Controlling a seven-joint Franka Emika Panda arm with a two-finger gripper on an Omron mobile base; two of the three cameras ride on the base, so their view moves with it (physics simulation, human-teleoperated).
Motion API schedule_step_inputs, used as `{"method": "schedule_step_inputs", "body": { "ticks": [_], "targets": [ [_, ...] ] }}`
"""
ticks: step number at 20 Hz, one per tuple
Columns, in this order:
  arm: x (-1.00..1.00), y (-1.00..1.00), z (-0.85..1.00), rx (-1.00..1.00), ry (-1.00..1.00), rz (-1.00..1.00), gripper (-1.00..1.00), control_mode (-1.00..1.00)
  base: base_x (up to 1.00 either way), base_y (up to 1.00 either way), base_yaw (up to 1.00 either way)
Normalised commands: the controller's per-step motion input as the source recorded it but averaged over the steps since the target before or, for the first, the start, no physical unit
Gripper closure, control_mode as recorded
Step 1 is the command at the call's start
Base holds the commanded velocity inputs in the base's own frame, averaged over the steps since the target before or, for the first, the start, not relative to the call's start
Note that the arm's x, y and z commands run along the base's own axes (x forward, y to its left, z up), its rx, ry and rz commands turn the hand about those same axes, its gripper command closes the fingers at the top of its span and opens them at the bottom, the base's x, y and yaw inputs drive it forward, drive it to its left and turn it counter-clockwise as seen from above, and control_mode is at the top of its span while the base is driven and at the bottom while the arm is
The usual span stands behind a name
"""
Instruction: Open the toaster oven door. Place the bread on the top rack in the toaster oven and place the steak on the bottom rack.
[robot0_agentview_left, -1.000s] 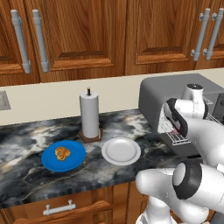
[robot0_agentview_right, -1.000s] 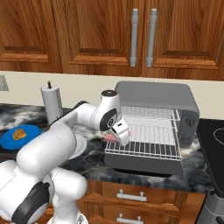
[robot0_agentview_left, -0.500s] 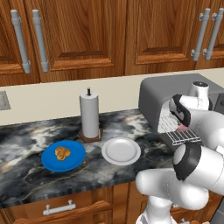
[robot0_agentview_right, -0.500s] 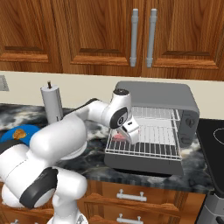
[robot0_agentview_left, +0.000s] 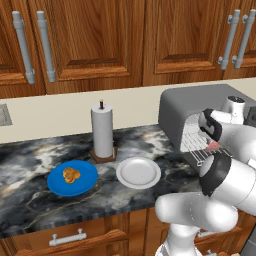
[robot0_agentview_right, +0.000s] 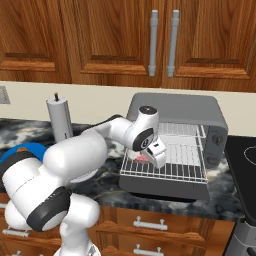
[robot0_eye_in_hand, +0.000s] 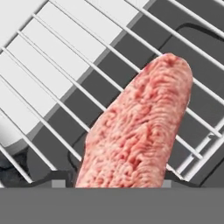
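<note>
The toaster oven (robot0_agentview_right: 175, 145) sits at the right end of the marble counter (robot0_agentview_left: 30, 200), its door (robot0_agentview_right: 165, 186) dropped open and lying flat at the front. A silver wire shelf, the bottom rack (robot0_agentview_right: 170, 167), is pulled out over the open door, and a second wire shelf, the top rack (robot0_agentview_right: 182, 131), shows above it inside the cavity.

The gripper (robot0_agentview_right: 156, 156) reaches over the pulled-out shelf from the 9 o'clock side in the right base view. The steak (robot0_agentview_right: 141, 158) lies low over the left part of that shelf, just beside the gripper at its 9 o'clock. In the hand view the steak (robot0_eye_in_hand: 140, 127) runs from 6 o'clock up toward 1 o'clock across the wires of the rack (robot0_eye_in_hand: 65, 65), pink-red and grainy (its near end is cut off by the bottom of that view). I cannot tell whether the fingers are clamped on the meat or standing apart from it, nor whether the slab rests fully on the wires.

In the left base view the steak (robot0_agentview_left: 212, 146) shows as a small pink patch at the edge of the shelf, with the gripper (robot0_agentview_left: 210, 136) just above it.

The bread (robot0_agentview_left: 71, 175) lies on a blue plate (robot0_agentview_left: 87, 172) well apart from the oven, toward the left of the counter. An empty white plate (robot0_agentview_left: 138, 173) sits at its 3 o'clock, and a paper-towel roll (robot0_agentview_left: 102, 131) stands behind, between the two plates.
</note>
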Motion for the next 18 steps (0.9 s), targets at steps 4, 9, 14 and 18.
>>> {"method": "schedule_step_inputs", "body": {
  "ticks": [4, 9, 14, 18],
  "targets": [
    [0.13, -0.09, -0.11, 0.00, -0.08, -0.04, 1.00, -1.00, 0.00, 0.00, 0.00],
    [0.20, -0.07, -0.09, 0.00, -0.01, -0.04, 1.00, -1.00, 0.00, 0.00, 0.00],
    [0.07, -0.07, -0.17, 0.00, 0.00, 0.00, 1.00, -1.00, 0.00, 0.00, 0.00],
    [0.00, -0.07, -0.19, 0.00, -0.01, 0.00, 1.00, -1.00, 0.00, 0.00, 0.00]
  ]
}}
